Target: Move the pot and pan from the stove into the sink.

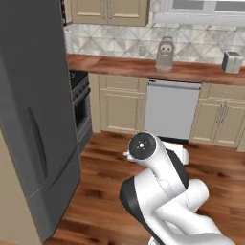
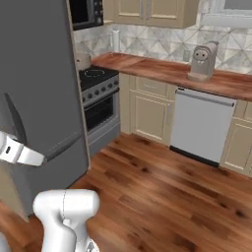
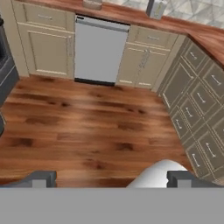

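Left base view: arm [image 1: 162, 186] folded at 6 o'clock, fridge [image 1: 33, 119] at 9, stove [image 1: 79, 93] edge beside it, dishwasher [image 1: 172, 109] at 12. Right base view: stove [image 2: 97, 78] at 11 o'clock, pot [image 2: 81, 61] on its far left. Hand view: gripper [image 3: 111, 178] at 6 o'clock, jaws wide apart, empty, over wood floor [image 3: 87, 131].

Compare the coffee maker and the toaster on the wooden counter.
The coffee maker is taller and beige-grey; the toaster is squat, boxy and silver. The coffee maker stands above the dishwasher, the toaster further right, over cabinets. Both sit upright on the same counter against the tiled wall.
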Robot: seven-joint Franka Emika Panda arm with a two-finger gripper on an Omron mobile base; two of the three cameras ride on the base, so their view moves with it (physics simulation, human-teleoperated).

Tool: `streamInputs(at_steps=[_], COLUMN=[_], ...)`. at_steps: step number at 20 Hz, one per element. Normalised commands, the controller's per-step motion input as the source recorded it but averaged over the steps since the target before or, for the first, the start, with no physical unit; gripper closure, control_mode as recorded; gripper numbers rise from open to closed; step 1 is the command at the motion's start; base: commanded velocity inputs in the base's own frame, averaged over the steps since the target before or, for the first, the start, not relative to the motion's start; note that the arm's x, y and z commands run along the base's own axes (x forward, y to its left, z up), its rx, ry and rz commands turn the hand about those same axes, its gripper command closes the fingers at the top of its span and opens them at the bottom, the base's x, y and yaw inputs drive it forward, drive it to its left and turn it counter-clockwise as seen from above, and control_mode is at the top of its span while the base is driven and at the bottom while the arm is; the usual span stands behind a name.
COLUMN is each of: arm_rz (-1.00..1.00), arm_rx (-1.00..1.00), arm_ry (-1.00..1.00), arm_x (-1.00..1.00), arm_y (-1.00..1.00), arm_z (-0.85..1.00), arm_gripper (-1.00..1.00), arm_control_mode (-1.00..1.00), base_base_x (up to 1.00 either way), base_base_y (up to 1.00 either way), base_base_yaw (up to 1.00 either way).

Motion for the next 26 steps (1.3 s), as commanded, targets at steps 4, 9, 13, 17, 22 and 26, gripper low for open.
streamInputs(at_steps=[4, 9, 13, 17, 22, 26], arm_rz=[0.0, 0.0, 0.0, 0.0, 0.0, 0.0], arm_rx=[0.0, 0.0, 0.0, 0.0, 0.0, 0.0], arm_ry=[0.0, 0.0, 0.0, 0.0, 0.0, 0.0], arm_x=[0.0, 0.0, 0.0, 0.0, 0.0, 0.0], arm_y=[0.0, 0.0, 0.0, 0.0, 0.0, 0.0], arm_z=[0.0, 0.0, 0.0, 0.0, 0.0, 0.0], arm_gripper=[-1.0, -1.0, -1.0, -1.0, -1.0, -1.0], arm_control_mode=[1.0, 1.0, 1.0, 1.0, 1.0, 1.0], base_base_x=[0.0, 0.0, -0.05, -0.08, -0.1, -0.08], base_base_y=[-0.08, -0.11, -0.1, -0.08, -0.02, -0.06], base_base_yaw=[-0.41, -0.39, -0.35, -0.35, -0.3, -0.15])
